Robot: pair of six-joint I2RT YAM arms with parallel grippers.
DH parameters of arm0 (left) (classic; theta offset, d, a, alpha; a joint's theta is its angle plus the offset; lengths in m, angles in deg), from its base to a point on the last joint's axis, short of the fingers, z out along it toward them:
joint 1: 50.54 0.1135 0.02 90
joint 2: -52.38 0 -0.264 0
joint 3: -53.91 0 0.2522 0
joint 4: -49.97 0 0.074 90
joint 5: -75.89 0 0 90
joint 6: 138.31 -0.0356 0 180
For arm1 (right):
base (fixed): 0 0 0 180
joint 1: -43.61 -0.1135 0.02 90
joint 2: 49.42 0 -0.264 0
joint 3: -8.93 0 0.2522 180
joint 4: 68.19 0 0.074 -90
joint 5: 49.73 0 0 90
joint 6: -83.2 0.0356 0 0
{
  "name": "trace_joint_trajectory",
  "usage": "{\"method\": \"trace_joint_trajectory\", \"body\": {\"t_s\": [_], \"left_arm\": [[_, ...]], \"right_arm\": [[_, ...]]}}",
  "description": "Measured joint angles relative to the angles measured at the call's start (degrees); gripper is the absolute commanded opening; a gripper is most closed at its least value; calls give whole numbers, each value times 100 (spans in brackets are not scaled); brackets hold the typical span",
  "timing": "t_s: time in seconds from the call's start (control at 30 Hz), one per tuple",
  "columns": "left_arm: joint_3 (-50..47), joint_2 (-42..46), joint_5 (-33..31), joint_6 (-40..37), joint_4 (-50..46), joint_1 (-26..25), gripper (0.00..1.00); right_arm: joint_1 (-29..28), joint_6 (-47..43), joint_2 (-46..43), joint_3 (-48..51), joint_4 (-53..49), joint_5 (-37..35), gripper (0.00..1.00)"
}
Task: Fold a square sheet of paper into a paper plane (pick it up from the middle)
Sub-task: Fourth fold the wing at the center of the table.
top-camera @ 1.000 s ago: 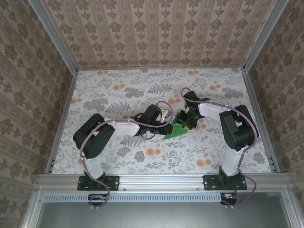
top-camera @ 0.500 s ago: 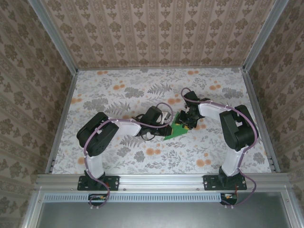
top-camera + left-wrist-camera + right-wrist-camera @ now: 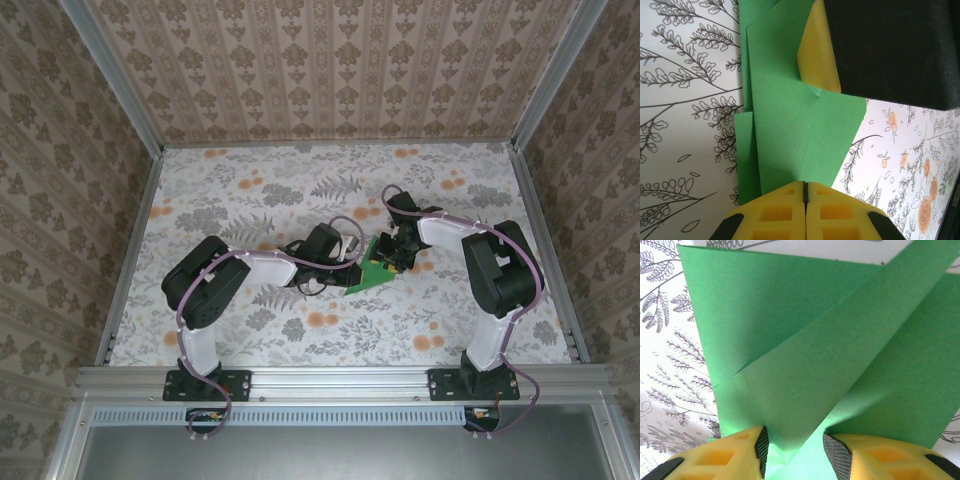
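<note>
The square sheet of paper [image 3: 372, 272] is bright green and partly folded, lying on the floral table mid-centre between both arms. In the left wrist view the paper [image 3: 790, 125] runs down to my left gripper [image 3: 805, 184]; its yellow tips are pressed together at the paper's near edge, where a faint crease meets their seam. The left gripper [image 3: 356, 264] comes in low from the left. My right gripper [image 3: 393, 256] reaches in from the right. Its jaws [image 3: 796, 444] stand apart with a raised pointed flap of the paper [image 3: 790, 340] between the pads. One right finger [image 3: 817, 60] rests on the sheet.
The floral tablecloth [image 3: 250, 190] is bounded by an aluminium frame [image 3: 330, 375] in front and patterned walls [image 3: 330, 70] on the other sides. Both arms' elbows are raised out to the sides, away from the paper.
The left arm's elbow has shifted slightly right and its jaws have closed the last bit. The paper and the right arm have hardly moved.
</note>
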Motion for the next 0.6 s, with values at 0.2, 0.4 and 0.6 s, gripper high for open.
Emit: {"method": "trace_joint_trajectory", "body": {"t_s": [0.2, 0.4, 0.6], "left_arm": [[0, 0, -85, 17, -17, 0, 5], [0, -2, -109, 61, -22, 0, 4], [0, -76, -120, 125, -61, 0, 3]], "right_arm": [[0, 0, 2, 0, 0, 0, 46], [-4, 0, 11, 0, -4, 0, 45], [-9, 0, 11, 0, -4, 0, 45]]}}
